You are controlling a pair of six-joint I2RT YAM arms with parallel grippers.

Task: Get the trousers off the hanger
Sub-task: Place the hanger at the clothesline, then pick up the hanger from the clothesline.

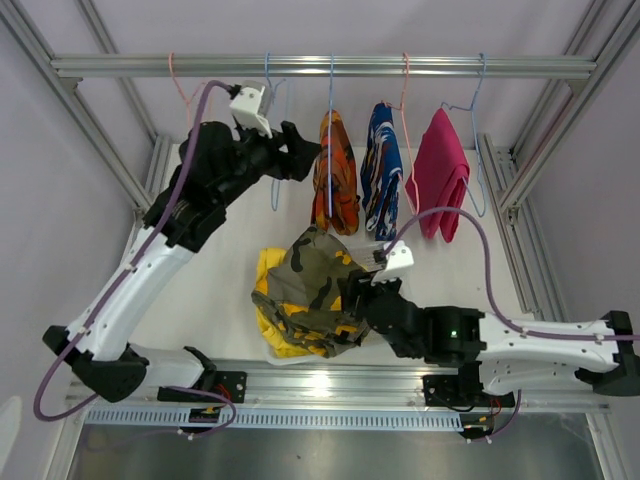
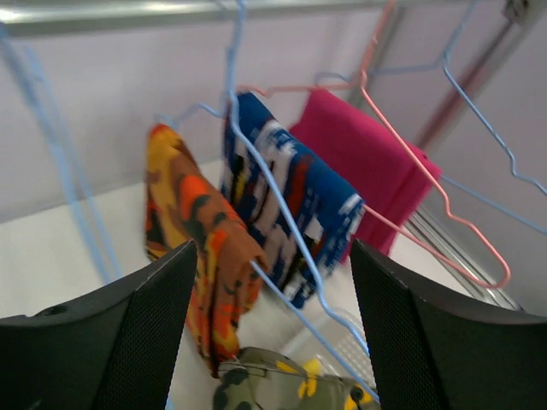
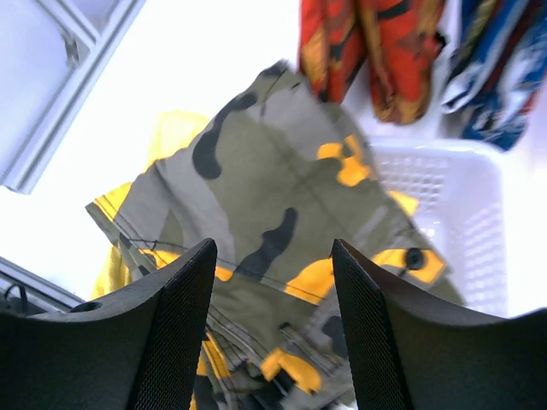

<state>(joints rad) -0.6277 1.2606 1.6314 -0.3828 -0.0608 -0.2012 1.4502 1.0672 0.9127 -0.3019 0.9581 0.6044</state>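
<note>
Three pairs of trousers hang on wire hangers from the rail (image 1: 320, 66): orange-black (image 1: 335, 175), blue-white-red (image 1: 383, 170) and magenta (image 1: 440, 185). The camouflage trousers (image 1: 310, 290) lie crumpled in the white basket over the yellow trousers (image 1: 268, 305). My left gripper (image 1: 305, 152) is open and empty, just left of the orange-black trousers (image 2: 192, 231), with a blue hanger wire (image 2: 282, 222) between its fingers. My right gripper (image 1: 352, 300) is open and empty, right above the camouflage trousers (image 3: 282, 188); the yellow trousers (image 3: 175, 132) show beyond them.
Empty hangers, a pink one (image 1: 180, 85) and a blue one (image 1: 270, 120), hang left on the rail. A white mesh basket (image 3: 461, 213) stands on the table under the hung trousers. Aluminium frame posts (image 1: 110, 150) flank the table.
</note>
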